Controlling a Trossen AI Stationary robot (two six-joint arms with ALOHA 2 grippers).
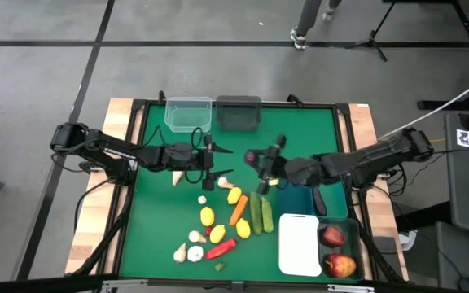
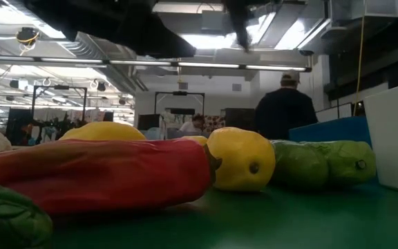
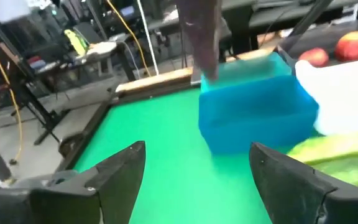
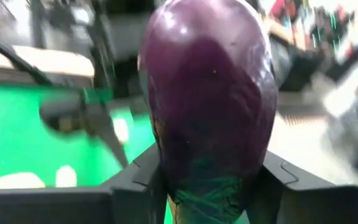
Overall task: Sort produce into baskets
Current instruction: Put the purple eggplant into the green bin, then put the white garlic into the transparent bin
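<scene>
My right gripper (image 1: 260, 159) is over the middle of the green table (image 1: 300, 130), shut on a dark purple eggplant (image 4: 207, 93), which also shows in the high view (image 1: 252, 155). My left gripper (image 1: 216, 156) is open and empty just left of it, its fingers (image 3: 114, 177) apart above the mat. Lemons (image 1: 208, 216), white bulbs (image 1: 195, 254), an orange carrot (image 1: 238, 210), a red pepper (image 1: 222, 248) and two cucumbers (image 1: 260, 213) lie on the near middle of the table. Two red apples (image 1: 337, 251) lie in the dark translucent basket. My right gripper pinches the eggplant between its two fingers at the green stem end (image 4: 207, 186). The purple body sticks out past the fingertips. In the left wrist view the eggplant (image 3: 201, 37) hangs upright, clear of the table.
The clear basket (image 1: 188, 112) and dark grey basket (image 1: 238, 111) stand at the far edge. The blue basket (image 1: 298, 200), white basket (image 1: 300, 244) and dark translucent basket (image 1: 352, 228) stand at the near right. A person (image 2: 285, 107) stands in the room behind.
</scene>
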